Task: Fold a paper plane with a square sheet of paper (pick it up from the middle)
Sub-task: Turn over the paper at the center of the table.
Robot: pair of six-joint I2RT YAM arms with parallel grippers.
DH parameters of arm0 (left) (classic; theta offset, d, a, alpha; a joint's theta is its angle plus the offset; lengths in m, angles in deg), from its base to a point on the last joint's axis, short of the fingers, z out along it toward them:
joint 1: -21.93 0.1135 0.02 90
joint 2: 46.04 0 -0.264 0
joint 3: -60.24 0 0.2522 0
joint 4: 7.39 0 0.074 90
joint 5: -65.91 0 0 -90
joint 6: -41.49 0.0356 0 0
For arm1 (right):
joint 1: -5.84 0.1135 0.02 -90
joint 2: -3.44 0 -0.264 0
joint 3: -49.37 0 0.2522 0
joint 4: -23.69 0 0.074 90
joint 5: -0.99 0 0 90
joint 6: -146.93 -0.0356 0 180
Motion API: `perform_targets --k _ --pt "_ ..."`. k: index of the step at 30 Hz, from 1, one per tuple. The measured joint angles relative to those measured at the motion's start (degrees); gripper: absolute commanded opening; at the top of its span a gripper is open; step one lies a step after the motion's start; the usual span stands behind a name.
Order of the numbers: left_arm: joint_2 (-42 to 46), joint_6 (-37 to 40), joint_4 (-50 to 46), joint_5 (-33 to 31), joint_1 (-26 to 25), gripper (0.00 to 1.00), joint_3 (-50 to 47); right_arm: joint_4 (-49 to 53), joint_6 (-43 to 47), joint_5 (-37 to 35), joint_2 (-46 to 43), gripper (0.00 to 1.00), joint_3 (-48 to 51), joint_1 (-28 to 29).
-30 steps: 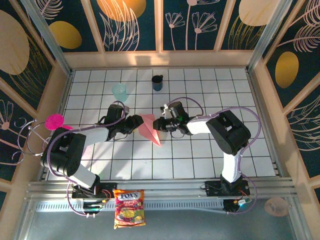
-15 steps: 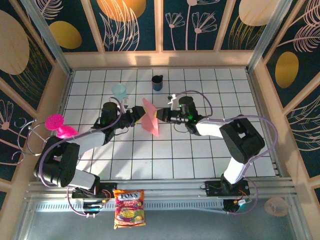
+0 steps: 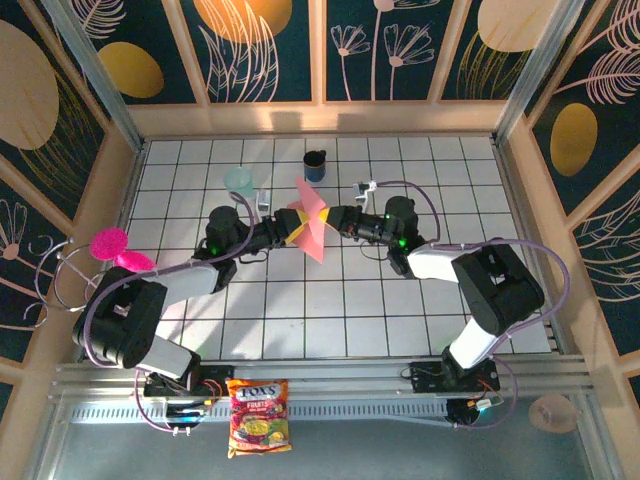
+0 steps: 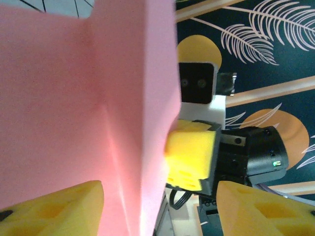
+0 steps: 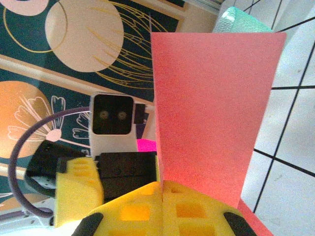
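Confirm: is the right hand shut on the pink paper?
Yes: the right hand has its yellow pads pressed together on the bottom edge of the upright pink paper.

Right pincer is clamped tight on the bottom of the pink paper, which stands upright. Teal cup peeks over its top, with the tiled desk off to the right.

The paper plane stands between left gripper and right gripper.

light: bright, even — overhead | shadows: soft | left wrist: paper plane close — blurred
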Motion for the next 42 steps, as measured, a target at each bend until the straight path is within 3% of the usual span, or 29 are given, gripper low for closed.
perform_targets --k 17,23,27,30,37,42 --pt "-3.37 1.29 0.0 2.08 -2.71 0.31 2.19 -3.69 -4.63 1.86 -0.11 0.01 0.68 -0.02" --pt "-3.48 2.38 -0.22 2.19 -2.71 0.17 2.8 -3.63 -4.66 1.84 -0.11 0.05 0.68 -0.07" --pt "-3.48 3.54 -1.01 2.14 -2.82 0.15 3.3 -3.23 -4.83 1.84 -0.11 0.08 0.68 -0.22" --pt "-3.45 4.24 -1.73 2.12 -2.89 0.13 3.41 -2.27 -4.83 1.86 -0.15 0.14 0.68 -0.39" --pt "-2.82 6.58 -4.07 1.49 -3.02 0.12 3.48 0.96 -4.74 1.64 -1.73 0.38 1.88 -1.84" --pt "-1.73 10.99 -10.51 -0.04 -3.02 0.12 4.55 7.91 -1.6 -0.59 -6.82 0.45 3.37 -4.52"
